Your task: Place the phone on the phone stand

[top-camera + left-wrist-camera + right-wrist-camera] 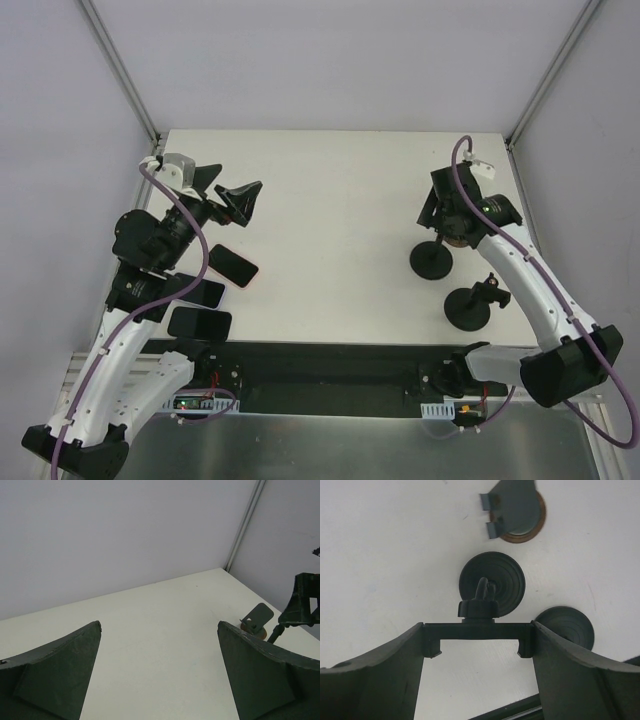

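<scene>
Three dark phones lie flat at the table's left, one [233, 265] nearest the middle, the others [200, 292] [199, 323] beside the left arm. My left gripper [250, 203] [159, 625] hangs open above the table behind them, with nothing between its fingers. A black phone stand [478, 609] on a round base [431, 260] stands at the right. My right gripper [437, 213] [479, 626] is over it, its two fingers pressed against the ends of the stand's clamp bracket.
A second black stand [468, 308] [565, 627] is near the front right. A third stand with a brown base [515, 510] [257, 620] sits just beyond the gripped one. Frame posts rise at the back corners.
</scene>
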